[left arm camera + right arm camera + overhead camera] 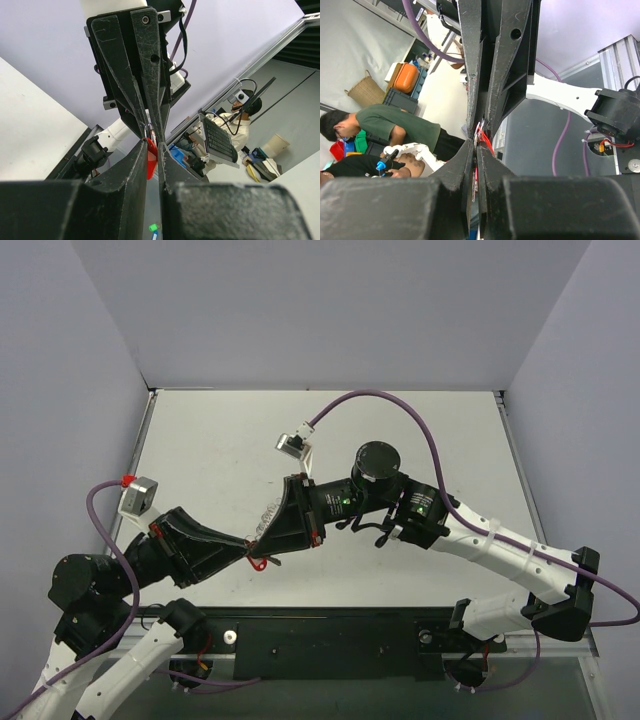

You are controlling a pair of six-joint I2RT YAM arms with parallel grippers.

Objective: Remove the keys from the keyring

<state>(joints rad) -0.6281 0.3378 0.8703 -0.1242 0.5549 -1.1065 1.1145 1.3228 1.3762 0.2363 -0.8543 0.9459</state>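
Two tools meet tip to tip over the near middle of the bench [220, 440]. My left tool [153, 146] is starting to open around the red plastic head of the tiny key [150, 159]. Just beyond it the thin metal keyring [148, 131] touches that head, and my right tool [475, 146] is pinched closed on the ring, its fingertips almost against the left ones.

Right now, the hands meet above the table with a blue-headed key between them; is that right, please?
Not blue: the left wrist view shows the key has a red head. The left hand and right hand do meet above the table.
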